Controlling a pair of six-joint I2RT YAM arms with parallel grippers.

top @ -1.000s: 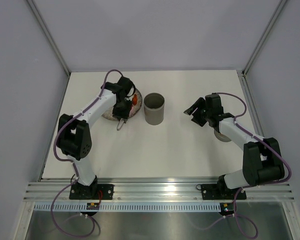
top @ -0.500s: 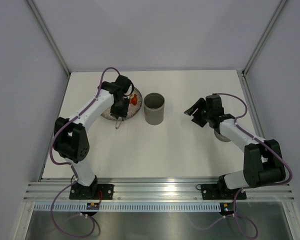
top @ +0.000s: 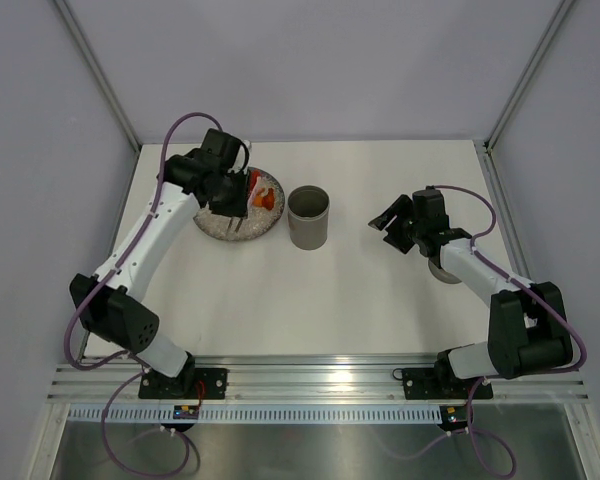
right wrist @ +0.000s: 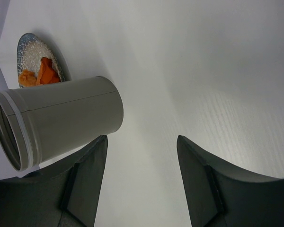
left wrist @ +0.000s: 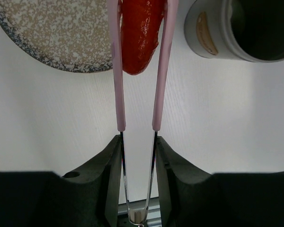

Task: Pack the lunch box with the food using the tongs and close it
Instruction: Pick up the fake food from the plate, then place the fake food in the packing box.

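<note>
Transfer step: left gripper [left wrist: 138, 144] clamped tongs [left wrist: 117, 85]; tongs pinched red food piece [left wrist: 139, 33] left of lunch box [left wrist: 213, 33]. Next: carry above lunch box mouth, release.

Top cam: high, looking down — whole table [top: 360, 300]. Wrist cams close-in; all share lunch box [top: 308, 217], prob. plate [left wrist: 52, 33] too.

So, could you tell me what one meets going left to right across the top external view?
The speckled plate, grey lunch box, right end effector, small grey disc partly under the right arm. The left end effector and its tongs overlap the plate, so I left them out.
</note>
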